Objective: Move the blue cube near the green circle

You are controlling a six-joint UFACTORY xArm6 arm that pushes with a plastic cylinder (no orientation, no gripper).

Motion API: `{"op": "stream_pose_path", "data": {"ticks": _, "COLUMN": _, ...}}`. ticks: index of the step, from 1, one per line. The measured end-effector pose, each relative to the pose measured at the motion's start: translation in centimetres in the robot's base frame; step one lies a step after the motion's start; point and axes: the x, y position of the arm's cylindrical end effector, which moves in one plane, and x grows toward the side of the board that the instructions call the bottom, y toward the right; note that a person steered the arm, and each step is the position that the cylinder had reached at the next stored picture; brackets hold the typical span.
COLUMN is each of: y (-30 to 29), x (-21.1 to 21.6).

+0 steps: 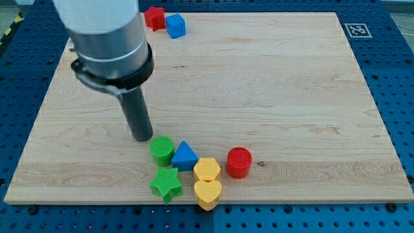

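The blue cube point(175, 26) sits at the view's top edge of the wooden board point(272, 84), touching a red star-shaped block point(154, 17) on its left. The green circle point(162, 149), a short green cylinder, stands near the view's bottom, left of centre. My tip point(141, 137) rests on the board just up and left of the green circle, very close to it and far below the blue cube. The rod rises into the grey arm point(107, 39) at the view's top left.
A blue triangle point(184, 156) touches the green circle's right side. Below them lie a green star point(165, 184), a yellow hexagon point(207, 169), a yellow heart point(207, 192) and a red cylinder point(239, 162). A marker tag point(356, 30) sits at the board's top right corner.
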Motion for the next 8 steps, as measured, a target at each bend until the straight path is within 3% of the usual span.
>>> {"op": "stream_pose_path", "data": {"ticks": 2, "y": 0.5, "x": -6.0}}
{"op": "stream_pose_path", "data": {"ticks": 4, "y": 4.6, "x": -7.3}}
{"op": "stream_pose_path", "data": {"ticks": 8, "y": 10.7, "x": -23.8}}
